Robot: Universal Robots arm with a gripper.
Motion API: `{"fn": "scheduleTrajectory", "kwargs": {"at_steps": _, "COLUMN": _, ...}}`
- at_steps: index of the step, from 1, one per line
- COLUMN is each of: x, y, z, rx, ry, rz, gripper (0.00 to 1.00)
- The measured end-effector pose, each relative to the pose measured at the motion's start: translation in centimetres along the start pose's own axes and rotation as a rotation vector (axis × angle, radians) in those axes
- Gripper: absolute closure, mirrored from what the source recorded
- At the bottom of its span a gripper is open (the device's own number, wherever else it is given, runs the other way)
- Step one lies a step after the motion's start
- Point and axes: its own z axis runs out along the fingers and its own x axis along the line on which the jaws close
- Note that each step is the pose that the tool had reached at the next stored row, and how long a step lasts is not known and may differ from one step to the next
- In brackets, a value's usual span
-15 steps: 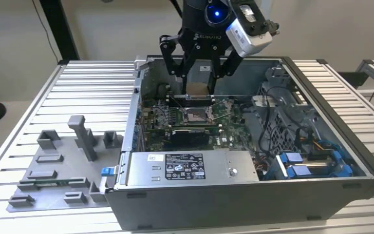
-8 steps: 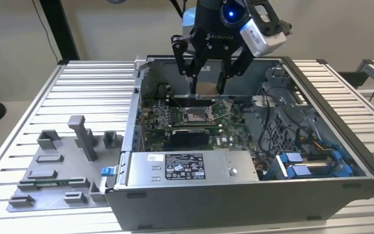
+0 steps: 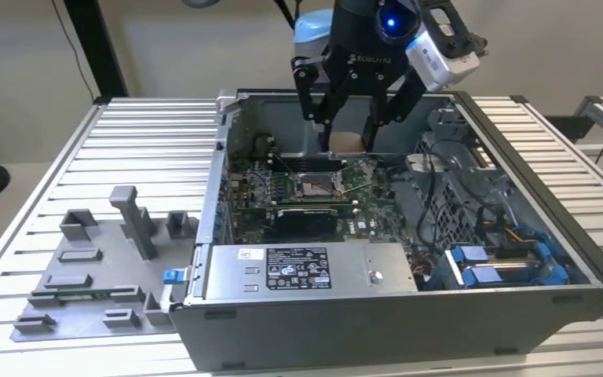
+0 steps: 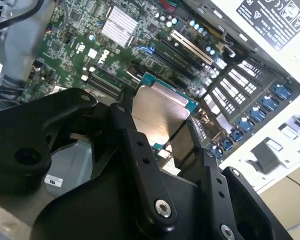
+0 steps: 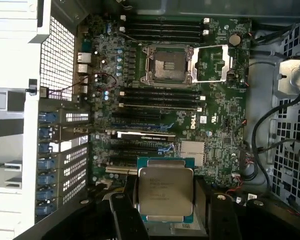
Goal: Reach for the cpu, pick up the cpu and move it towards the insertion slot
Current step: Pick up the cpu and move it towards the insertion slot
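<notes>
Cpu (image 5: pixel 166 194) sat clamped in the gripper (image 5: pixel 165 210), lifted clear of the board, its silvery face and green rim showing between the black fingers (image 4: pixel 140 155) in both wrist views. The gripper was closed on the chip's edges, with nothing else in its hold. In the exterior view the gripper (image 3: pixel 348 143) hung above the open computer case (image 3: pixel 407 314), with the chip a pale patch between the finger ends.

The insertion slot (image 5: pixel 167 62) lay open on the motherboard (image 5: pixel 215 125), its metal frame swung aside and the dark grid centre bare. Judged from the first wrist view, the slot stood at about twelve o'clock from the held chip, well apart, with the rows of card connectors (image 5: pixel 140 145) between them. In the exterior view the slot (image 3: pixel 316 185) lay below the gripper at about seven o'clock, near but not under it. The chip was close to square, so no long axis showed; its edges ran roughly in line with the slot's frame.

Outside the case, on the slatted surface (image 3: pixel 144 141) at the exterior view's left, a grey tray (image 3: pixel 92 275) held a green memory stick (image 3: pixel 82 296), untouched.
</notes>
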Motion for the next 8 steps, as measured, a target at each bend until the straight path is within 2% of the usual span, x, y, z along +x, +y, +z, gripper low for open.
{"fn": "scheduleTrajectory", "kwargs": {"at_steps": 6, "x": -1.46, "y": -0.03, "z": -0.07, "rx": 0.0000, "ry": 0.0000, "rz": 0.000, "gripper": 1.00}}
{"fn": "scheduleTrajectory", "kwargs": {"at_steps": 8, "x": -1.71, "y": -0.04, "z": -0.09, "rx": 0.0001, "ry": 0.0001, "rz": 0.000, "gripper": 1.00}}
